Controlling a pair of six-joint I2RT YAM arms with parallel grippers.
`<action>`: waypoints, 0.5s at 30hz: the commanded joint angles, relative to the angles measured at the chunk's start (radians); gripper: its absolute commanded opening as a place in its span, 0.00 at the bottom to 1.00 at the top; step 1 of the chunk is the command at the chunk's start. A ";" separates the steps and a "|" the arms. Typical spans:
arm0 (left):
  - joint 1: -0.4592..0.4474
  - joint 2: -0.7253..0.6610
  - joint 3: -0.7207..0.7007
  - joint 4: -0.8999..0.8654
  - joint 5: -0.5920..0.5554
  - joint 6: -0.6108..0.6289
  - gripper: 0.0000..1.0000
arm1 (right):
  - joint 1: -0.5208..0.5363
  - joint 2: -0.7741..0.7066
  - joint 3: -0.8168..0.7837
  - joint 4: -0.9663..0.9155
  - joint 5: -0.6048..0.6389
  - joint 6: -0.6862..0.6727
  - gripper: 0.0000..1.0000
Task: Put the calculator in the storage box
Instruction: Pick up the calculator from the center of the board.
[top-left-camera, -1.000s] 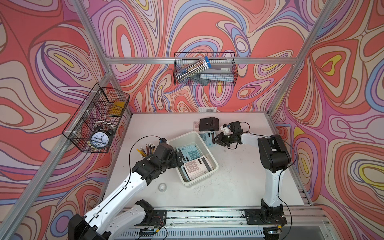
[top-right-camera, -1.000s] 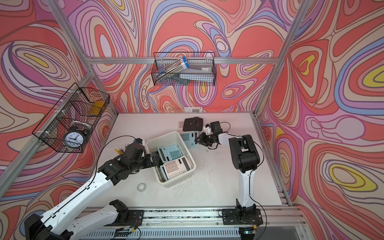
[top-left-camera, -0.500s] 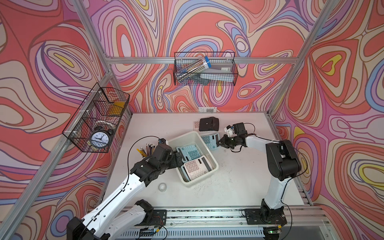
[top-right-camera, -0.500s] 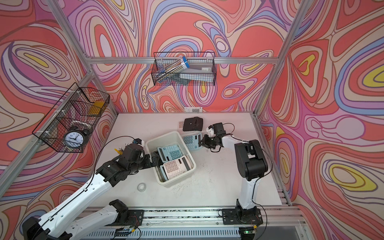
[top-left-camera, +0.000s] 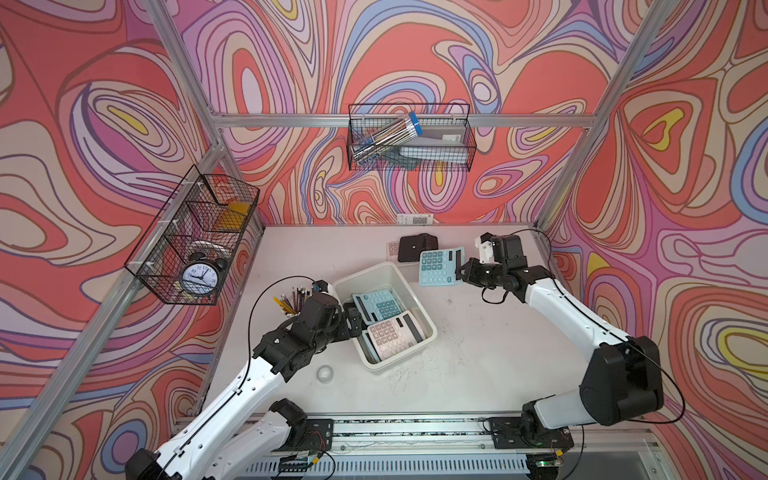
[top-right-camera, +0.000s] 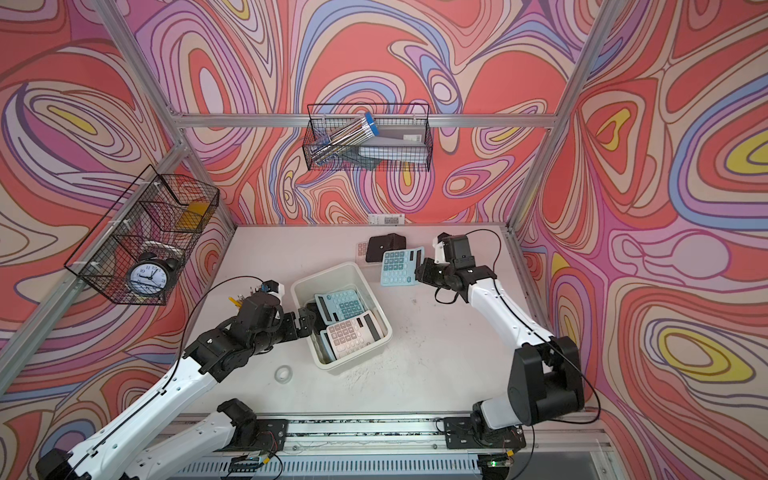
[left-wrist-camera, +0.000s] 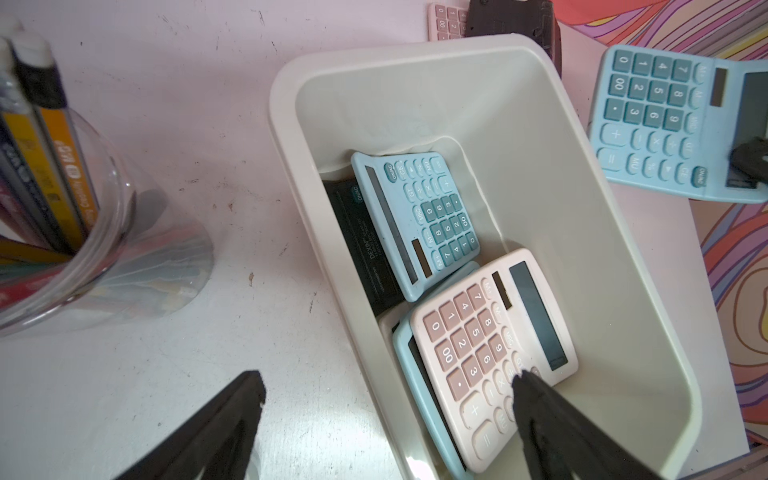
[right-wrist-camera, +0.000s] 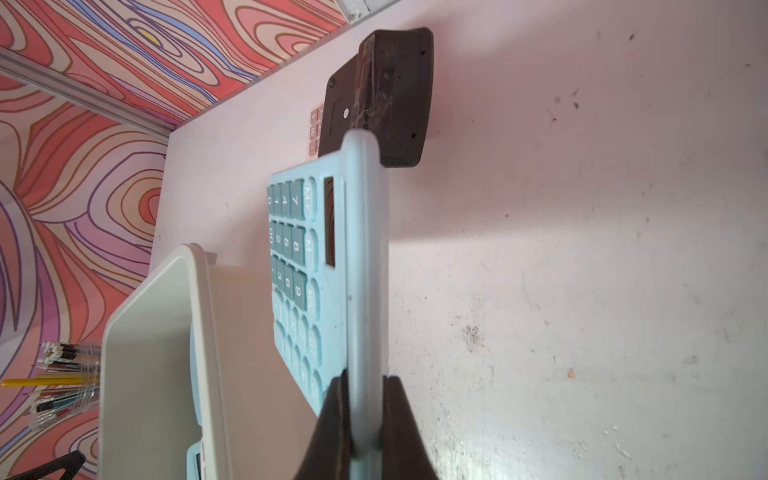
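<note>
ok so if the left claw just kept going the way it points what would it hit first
Probably the box: the left claw straddles its near wall, open. The inner finger hangs over the pink calculator and might touch that first; depth is unclear.

We get bright, even light in both top views, with only soft shadows on the table (top-left-camera: 478, 353) and frame bars bowing toward the picture edges. In the wrist views the pencil cup (left-wrist-camera: 83, 249) looks soft, and the blue calculator (right-wrist-camera: 361, 270) blurs up close, casting a faint shadow.
</note>
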 joint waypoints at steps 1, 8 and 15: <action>0.003 -0.019 -0.013 -0.023 -0.021 0.011 0.99 | 0.001 -0.071 0.029 -0.049 0.008 -0.020 0.00; 0.004 -0.049 -0.036 0.000 -0.036 0.016 0.99 | 0.009 -0.140 0.065 -0.065 -0.130 -0.007 0.00; 0.004 -0.078 -0.049 0.011 -0.050 0.016 0.99 | 0.124 -0.087 0.139 -0.081 -0.182 -0.014 0.00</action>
